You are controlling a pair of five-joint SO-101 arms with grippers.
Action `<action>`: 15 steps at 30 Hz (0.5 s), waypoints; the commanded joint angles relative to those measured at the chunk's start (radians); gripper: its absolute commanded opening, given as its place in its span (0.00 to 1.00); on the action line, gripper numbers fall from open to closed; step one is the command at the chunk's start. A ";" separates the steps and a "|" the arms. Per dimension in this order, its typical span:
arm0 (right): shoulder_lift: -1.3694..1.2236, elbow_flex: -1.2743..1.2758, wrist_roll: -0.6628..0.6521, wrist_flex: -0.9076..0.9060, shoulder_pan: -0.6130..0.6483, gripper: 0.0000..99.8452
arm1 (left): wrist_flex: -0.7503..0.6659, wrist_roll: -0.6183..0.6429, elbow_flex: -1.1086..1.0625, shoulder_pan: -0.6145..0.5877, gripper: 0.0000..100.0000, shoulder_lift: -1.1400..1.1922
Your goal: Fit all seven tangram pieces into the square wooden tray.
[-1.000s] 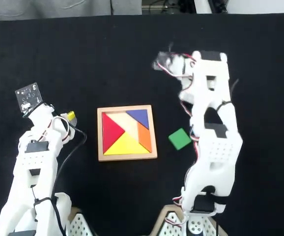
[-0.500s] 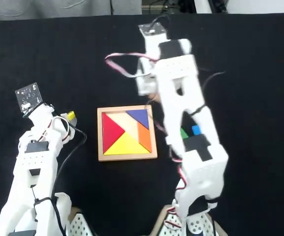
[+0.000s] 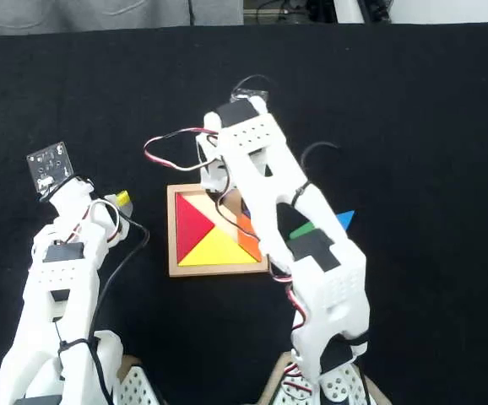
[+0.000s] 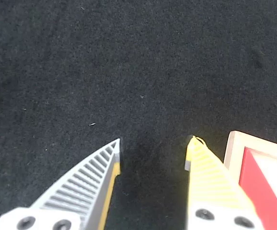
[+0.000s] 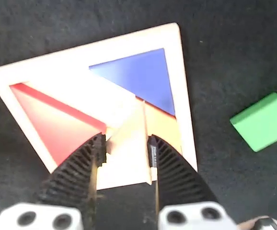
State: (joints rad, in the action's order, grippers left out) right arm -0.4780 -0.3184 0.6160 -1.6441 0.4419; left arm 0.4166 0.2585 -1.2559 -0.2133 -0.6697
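Now the square wooden tray [image 3: 175,229] lies on the black cloth [image 3: 413,126] between the two arms, with a red triangle [image 3: 192,224] along its left side, a yellow triangle [image 3: 217,250] along its near edge and an orange piece [image 3: 246,238] towards its right side. In the right wrist view a blue triangle [image 5: 138,79] sits in the tray's far right corner, touching the orange piece, and a pale patch runs between the blue and red pieces; whether that is bare tray floor or a pale piece cannot be told. The right arm stretches across the tray's right half, and the right gripper [image 5: 125,148] hangs over the tray with its two dark fingers [image 5: 94,152] almost shut, closed on a pale piece between them. Off the tray, on the cloth to its right, lies a green square [image 5: 262,121], near the rim but not touching it, and in the high view a light blue triangle [image 3: 345,220] peeks out from behind the right arm a little farther right. The left gripper [image 4: 154,143] sits over bare cloth just beside the tray's left edge, its grey and yellow fingers spread wide and empty, with the tray's corner at the edge of its own view
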 commanded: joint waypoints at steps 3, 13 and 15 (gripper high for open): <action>0.016 -0.005 0.012 0.008 0.015 0.03 | -0.015 -0.006 0.005 0.012 0.22 -0.018; 0.044 0.091 0.048 0.008 0.078 0.01 | -0.015 -0.006 0.005 0.013 0.22 -0.018; 0.094 0.122 0.046 0.025 0.075 0.01 | -0.015 -0.006 0.005 0.013 0.22 -0.018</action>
State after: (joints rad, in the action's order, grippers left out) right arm -0.4749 -0.2156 0.6498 -1.6379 0.5079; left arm 0.4166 0.2585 -1.2559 -0.2133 -0.6697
